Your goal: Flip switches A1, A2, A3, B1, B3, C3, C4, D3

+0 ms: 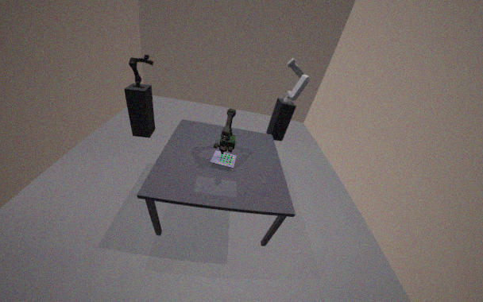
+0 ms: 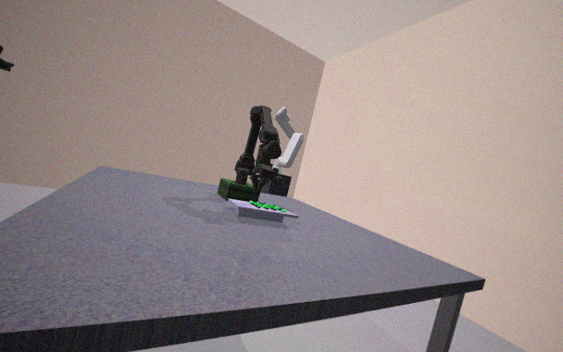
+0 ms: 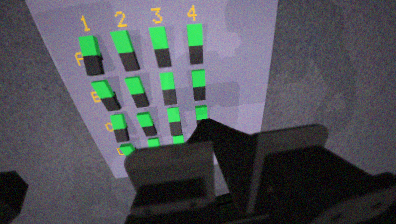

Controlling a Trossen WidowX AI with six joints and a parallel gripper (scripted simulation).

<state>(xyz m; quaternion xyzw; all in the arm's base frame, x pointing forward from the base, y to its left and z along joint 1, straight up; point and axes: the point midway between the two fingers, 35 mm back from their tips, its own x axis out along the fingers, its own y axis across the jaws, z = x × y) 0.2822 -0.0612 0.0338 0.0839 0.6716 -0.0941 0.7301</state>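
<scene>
The pale panel (image 1: 215, 159) (image 2: 261, 214) (image 3: 250, 55) bears rows of green-and-black switches. In the wrist view A1 (image 3: 89, 46), A2 (image 3: 121, 42), A3 (image 3: 158, 38), B1 (image 3: 103, 89), B3 (image 3: 167, 81) and C3 (image 3: 173, 114) show both halves. C4 (image 3: 201, 112) shows its green half; the fingers cover its nearer part. D3 (image 3: 178, 139) shows only a green strip; D4 is hidden. Which ends are raised is hard to tell. My gripper (image 1: 223, 152) (image 2: 257, 199) (image 3: 205, 123) is shut and empty, low over the panel's near part; contact cannot be told.
The panel stands on the grey table (image 1: 172, 175) (image 2: 155, 269). A green block (image 1: 232, 140) (image 2: 229, 189) is at the arm's base. Two other arms, one dark (image 1: 135, 71) and one white (image 1: 299, 86) (image 2: 292, 150), stand on pedestals beyond the table.
</scene>
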